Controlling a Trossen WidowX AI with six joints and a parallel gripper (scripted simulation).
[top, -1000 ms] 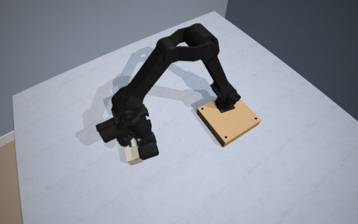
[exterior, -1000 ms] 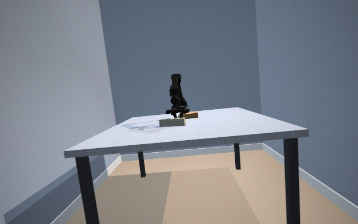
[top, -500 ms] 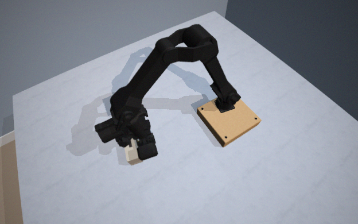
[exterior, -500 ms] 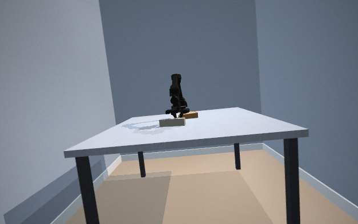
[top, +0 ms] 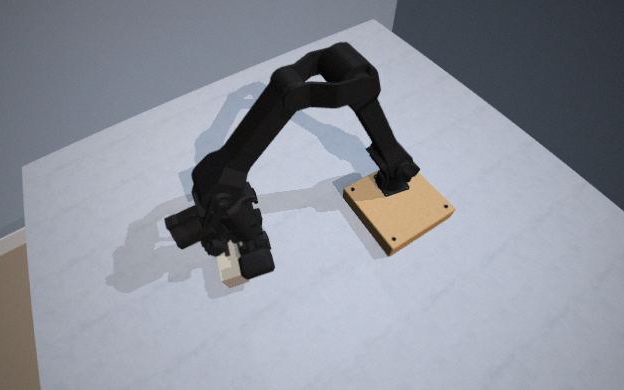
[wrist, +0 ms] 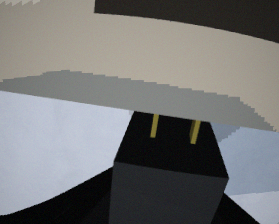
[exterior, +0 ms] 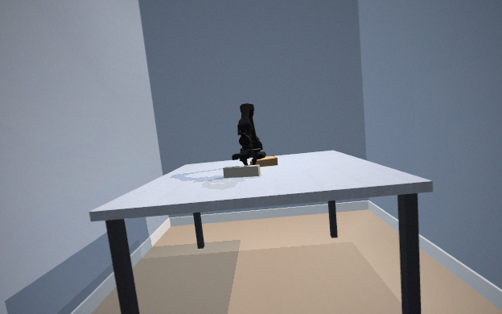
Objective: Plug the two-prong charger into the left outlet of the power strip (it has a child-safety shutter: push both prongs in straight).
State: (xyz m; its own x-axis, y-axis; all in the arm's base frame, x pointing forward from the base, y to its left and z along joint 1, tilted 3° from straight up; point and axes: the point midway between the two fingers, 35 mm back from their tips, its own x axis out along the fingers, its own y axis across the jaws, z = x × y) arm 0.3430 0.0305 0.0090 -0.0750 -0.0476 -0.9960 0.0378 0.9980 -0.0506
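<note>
The beige power strip (top: 229, 271) (exterior: 241, 171) (wrist: 55, 50) lies on the table under the gripper. My gripper (top: 232, 251) (exterior: 248, 163) is low over the strip and shut on the charger. In the wrist view the charger (wrist: 167, 195) is a black block with two yellow prongs (wrist: 154, 126) pointing up the picture, toward the strip. The strip's edge cuts off the view of the prong ends and the charger's far edge. Whether the prongs are in an outlet cannot be told. The outlets are not clearly visible; a dark area crosses the top of the wrist view.
The arm's base stands on a wooden board (top: 401, 215) (exterior: 270, 161) on the pale table (top: 416, 320) (exterior: 335, 177), away from the strip. The arm arches between board and strip. Shadows of the arm fall around the strip.
</note>
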